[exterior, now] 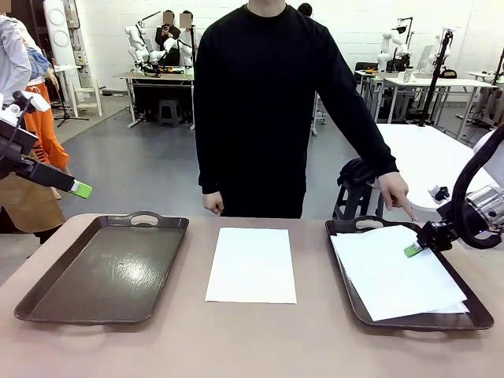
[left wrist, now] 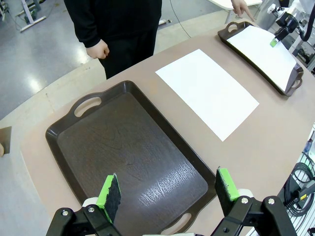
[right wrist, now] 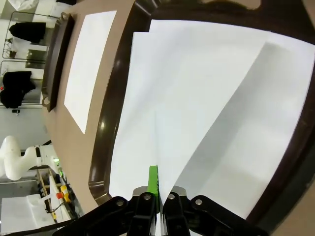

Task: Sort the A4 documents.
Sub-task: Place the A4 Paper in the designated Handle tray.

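Several A4 documents lie loosely stacked in the dark brown right tray. My right gripper is low over the stack's far right part. In the right wrist view its fingers stand nearly together, pinching the edge of the top sheet, which creases up toward them. Another A4 document lies flat on the table between the trays. The left tray holds nothing. My left gripper hangs open, high at the left, above that tray.
A person in black stands at the far side, one hand pointing a finger down at the right tray's far corner, the other hand hanging at the table edge. The brown tabletop is bare along the front.
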